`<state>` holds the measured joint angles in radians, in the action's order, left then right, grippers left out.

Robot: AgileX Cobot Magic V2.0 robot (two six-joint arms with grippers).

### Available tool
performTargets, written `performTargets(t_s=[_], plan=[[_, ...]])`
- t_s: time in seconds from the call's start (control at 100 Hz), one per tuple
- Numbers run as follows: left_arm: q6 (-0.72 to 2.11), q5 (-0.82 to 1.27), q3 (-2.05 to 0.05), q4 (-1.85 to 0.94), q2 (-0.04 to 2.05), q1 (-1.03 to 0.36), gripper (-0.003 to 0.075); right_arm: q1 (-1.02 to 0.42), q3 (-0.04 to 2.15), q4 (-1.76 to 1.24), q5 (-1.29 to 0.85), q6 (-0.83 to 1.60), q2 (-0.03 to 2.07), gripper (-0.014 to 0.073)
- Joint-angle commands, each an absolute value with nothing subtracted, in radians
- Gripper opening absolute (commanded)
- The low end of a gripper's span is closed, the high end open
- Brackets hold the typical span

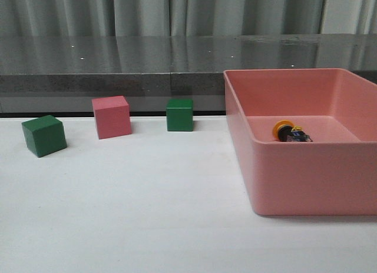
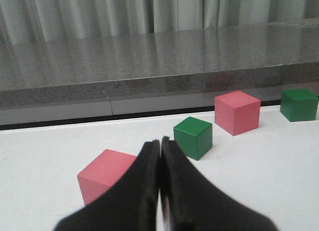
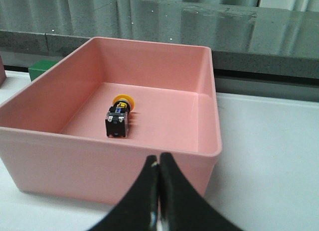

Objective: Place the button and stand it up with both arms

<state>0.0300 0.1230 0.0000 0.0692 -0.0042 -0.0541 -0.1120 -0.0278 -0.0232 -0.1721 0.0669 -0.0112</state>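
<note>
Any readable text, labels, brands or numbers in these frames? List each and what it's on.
None can be read.
Button: its body carries small light and blue marks, too small and blurred to tell whether they are print at all.
Pink bin, pink cubes and green cubes: plain faces, no print.
Left hand and right hand: plain black, no marking visible.

button [image 1: 290, 132] | yellow cap, black body | lying on its side | inside pink bin [image 1: 306, 179]
</note>
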Motion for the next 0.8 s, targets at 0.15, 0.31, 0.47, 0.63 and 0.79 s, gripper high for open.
performTargets(t_s=[0.15, 0.31, 0.47, 0.63, 0.79], plan=[[0.019, 0.04, 0.046, 0.067, -0.036, -0.054, -0.002, -0.106, -0.012, -0.021, -0.029, 0.066, -0.03, -0.0061], [0.019, 0.04, 0.046, 0.067, -0.036, -0.054, -0.002, -0.107, 0.031, -0.134, 0.073, 0.065, -0.03, -0.0061], [0.019, 0.04, 0.046, 0.067, -0.036, -0.054, -0.002, -0.107, 0.218, -0.165, -0.069, 0.065, 0.04, -0.0061], [0.019, 0.04, 0.046, 0.067, -0.036, -0.054, -0.002, -0.107, 0.471, -0.165, -0.276, 0.065, 0.254, -0.0061], [0.019, 0.04, 0.046, 0.067, -0.036, -0.054, -0.002, -0.107, 0.682, -0.209, -0.379, 0.065, 0.559, -0.0061]])
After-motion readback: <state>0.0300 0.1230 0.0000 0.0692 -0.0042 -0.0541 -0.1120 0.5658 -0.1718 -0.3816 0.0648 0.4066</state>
